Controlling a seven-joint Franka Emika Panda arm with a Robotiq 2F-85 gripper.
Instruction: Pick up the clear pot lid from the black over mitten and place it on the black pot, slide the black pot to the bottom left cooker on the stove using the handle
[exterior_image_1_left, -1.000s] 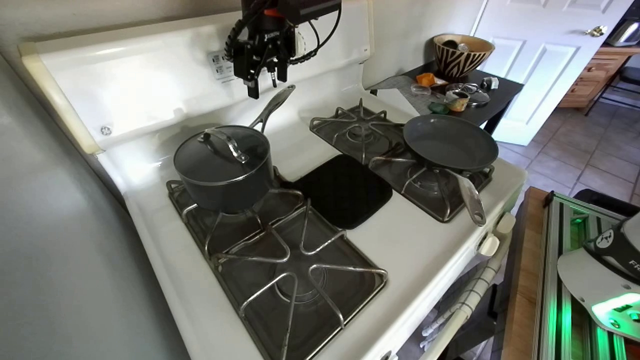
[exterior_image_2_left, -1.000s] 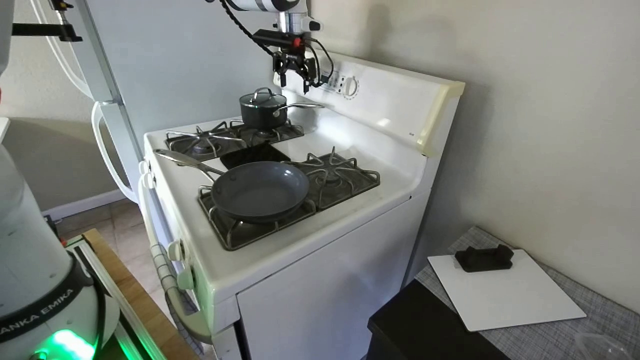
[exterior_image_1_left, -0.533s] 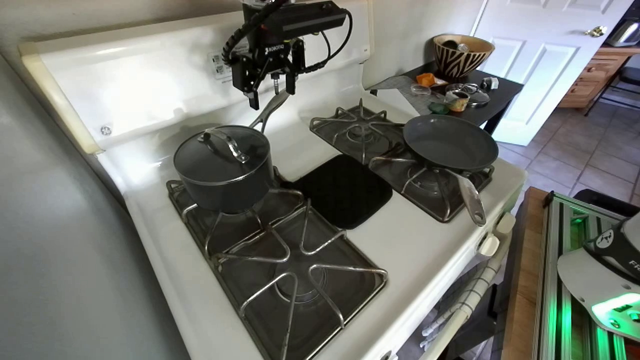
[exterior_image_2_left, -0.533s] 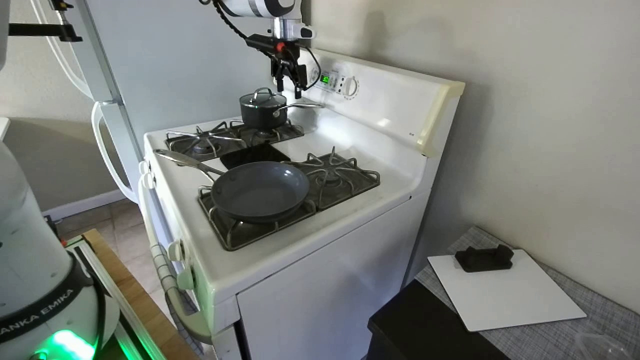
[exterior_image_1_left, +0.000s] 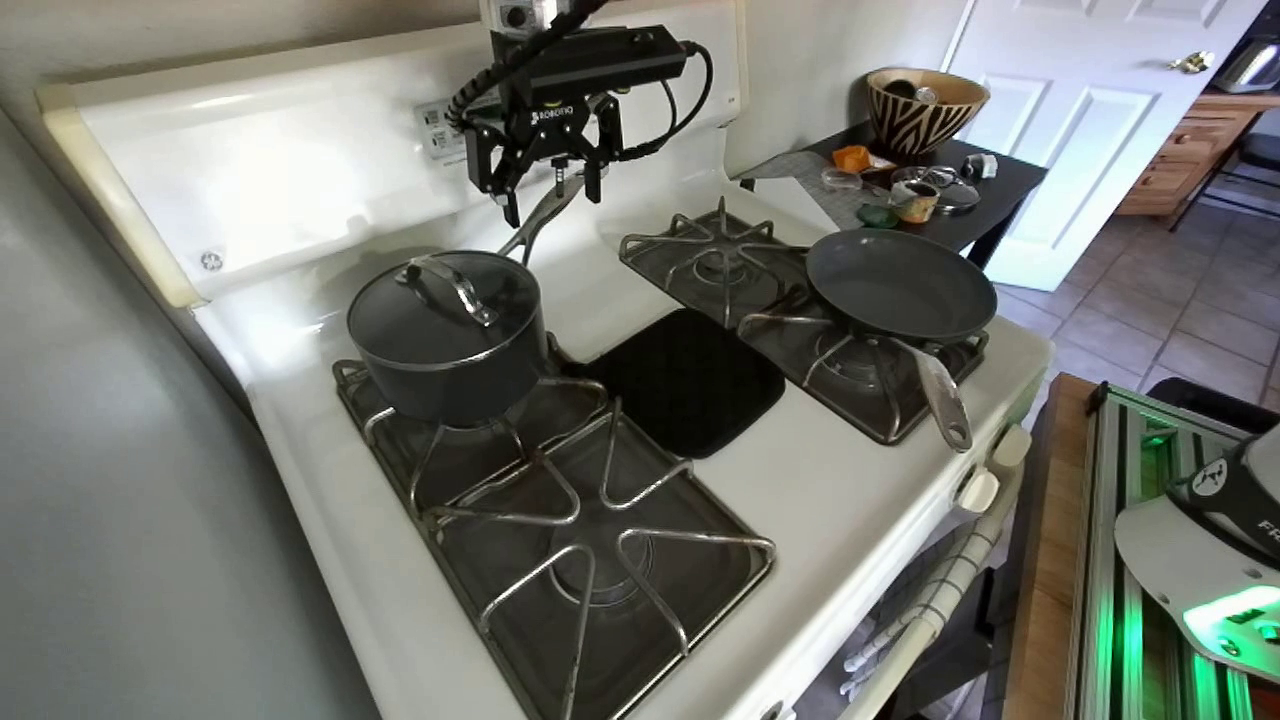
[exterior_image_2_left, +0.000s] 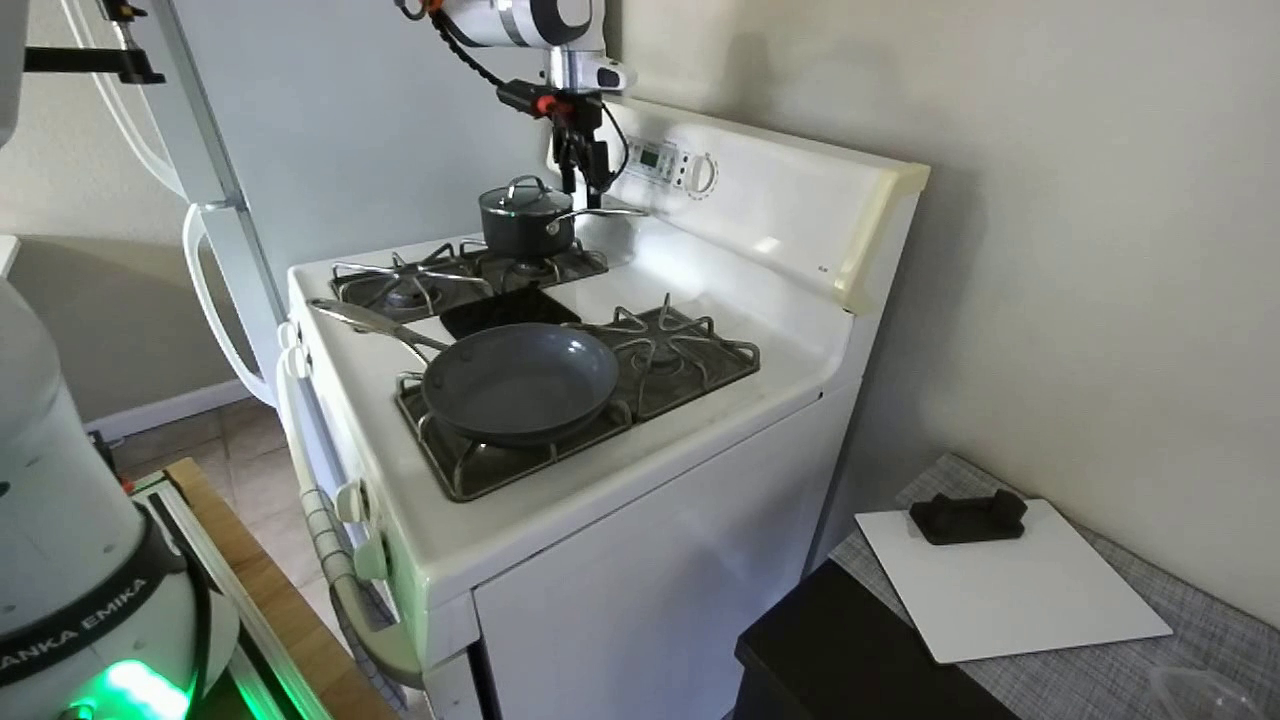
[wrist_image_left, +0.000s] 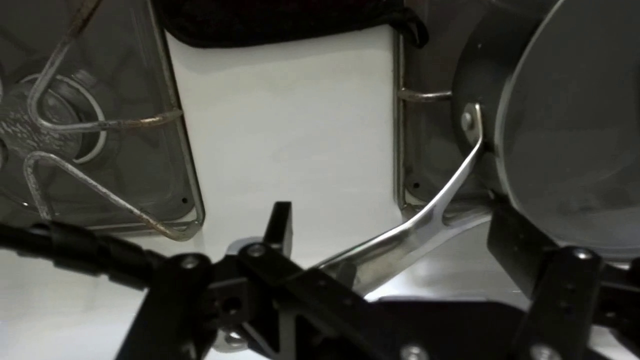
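Note:
The black pot (exterior_image_1_left: 450, 390) stands on the back left burner with the clear lid (exterior_image_1_left: 430, 310) on top. Both also show in an exterior view, the pot (exterior_image_2_left: 525, 238) under the lid (exterior_image_2_left: 526, 200). The pot's metal handle (exterior_image_1_left: 545, 215) points toward the stove's back panel. The black pot holder (exterior_image_1_left: 700, 385) lies bare at the stove's middle. My gripper (exterior_image_1_left: 552, 200) is open and empty, above the handle. In the wrist view the handle (wrist_image_left: 395, 250) runs across between the spread fingers (wrist_image_left: 390, 220), with a gap on each side; the handle's end is hidden.
The front left burner grate (exterior_image_1_left: 600, 560) lies in front of the pot. A grey frying pan (exterior_image_1_left: 900, 285) sits on the front right burner, its handle over the front edge. The stove's back panel (exterior_image_2_left: 760, 200) rises behind the gripper. A fridge (exterior_image_2_left: 370, 130) stands beside the stove.
My gripper has come down toward the pot handle and turned a little. Its fingers stay open. The pot, lid and pot holder have not moved.

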